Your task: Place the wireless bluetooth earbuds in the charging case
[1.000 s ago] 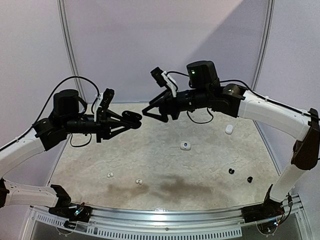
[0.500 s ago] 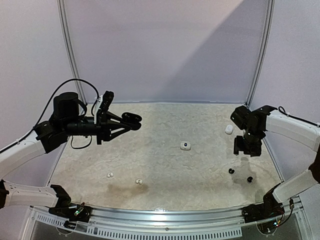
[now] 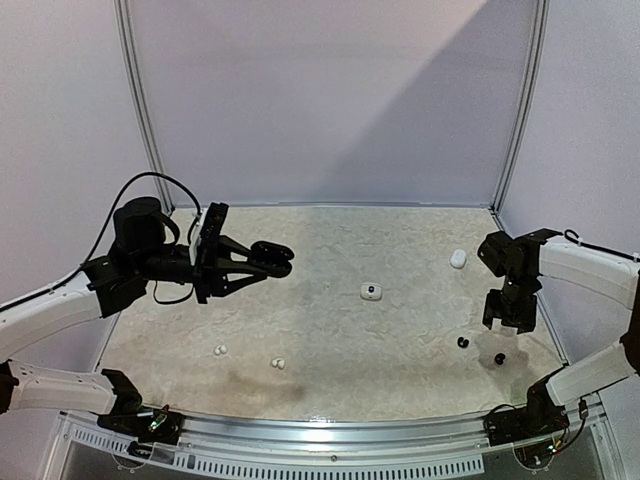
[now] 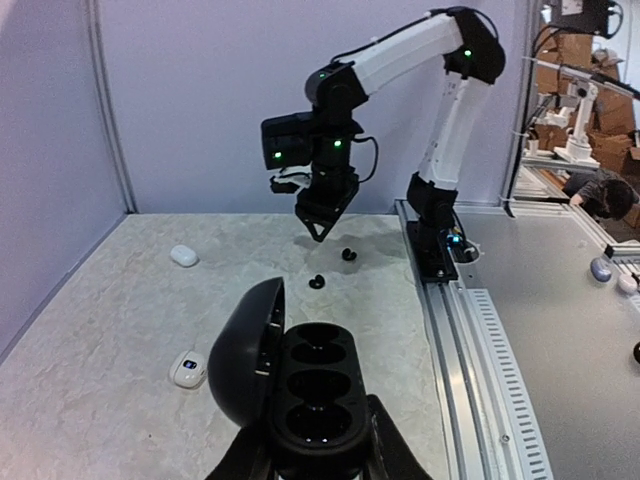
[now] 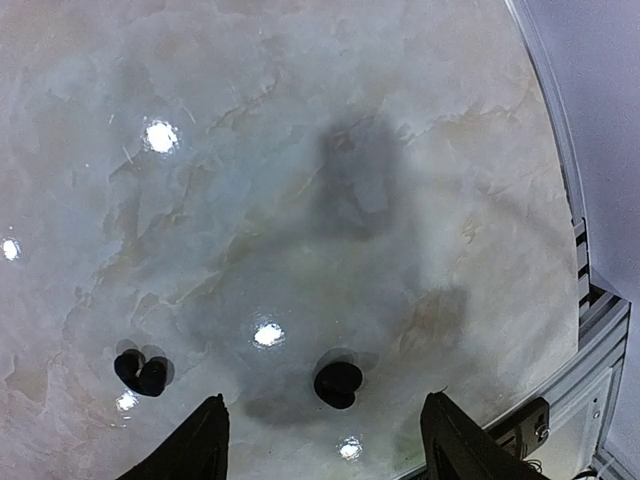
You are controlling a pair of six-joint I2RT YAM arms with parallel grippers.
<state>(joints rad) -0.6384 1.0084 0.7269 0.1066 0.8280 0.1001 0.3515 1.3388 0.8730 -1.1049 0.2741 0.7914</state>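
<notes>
My left gripper [image 3: 262, 262] is shut on a black charging case [image 3: 272, 251] and holds it above the table's left half. In the left wrist view the case [image 4: 312, 385] has its lid swung open to the left and its wells are empty, between my fingers [image 4: 385, 450]. Two black earbuds [image 3: 463, 342] [image 3: 499, 358] lie at the right front. My right gripper [image 3: 509, 326] is open and points down just above them. In the right wrist view one black bud [image 5: 339, 384] lies between the open fingers [image 5: 205, 440] and the other [image 5: 140, 372] lies to the left. Two white earbuds [image 3: 220, 350] [image 3: 279, 363] lie at the left front.
A white case with a dark window [image 3: 372, 291] lies mid-table, also in the left wrist view [image 4: 189, 368]. Another white case [image 3: 458, 258] lies at the back right. The metal front rail [image 5: 590, 330] and the table edge run close beside the black buds.
My right arm has swung from the middle, near the left gripper, to the right front and come down over the black earbuds. My left gripper has shifted slightly right with the case.
</notes>
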